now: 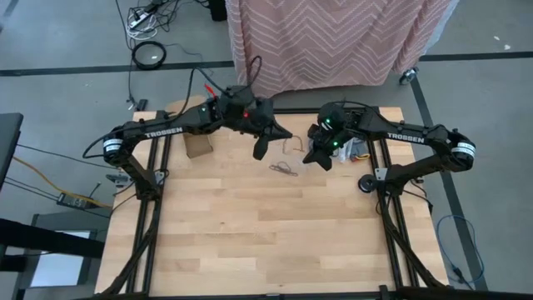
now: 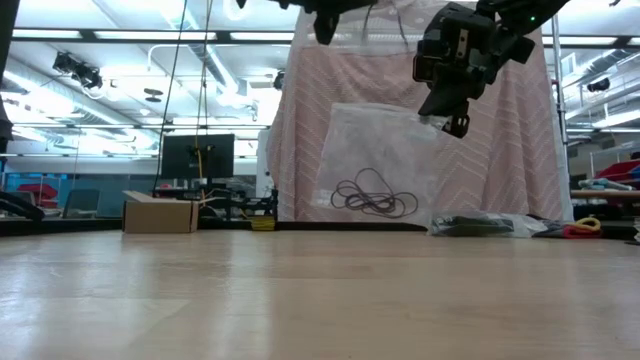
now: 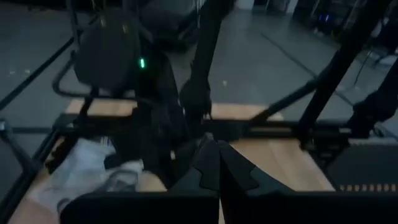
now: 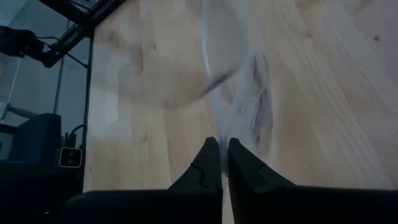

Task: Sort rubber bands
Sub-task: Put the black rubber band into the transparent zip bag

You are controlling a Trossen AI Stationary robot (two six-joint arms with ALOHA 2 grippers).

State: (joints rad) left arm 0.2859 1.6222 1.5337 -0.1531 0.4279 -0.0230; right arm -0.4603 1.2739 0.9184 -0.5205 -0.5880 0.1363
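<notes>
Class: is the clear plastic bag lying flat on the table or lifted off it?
Lifted: the right gripper, shut on the clear plastic bag, hangs it above the table.

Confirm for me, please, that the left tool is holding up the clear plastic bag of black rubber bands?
Not quite: it is the right tool that holds up the clear plastic bag, pinching its film, as the right wrist view shows. The rest stands: the bag hangs from that tool with black rubber bands inside.
</notes>
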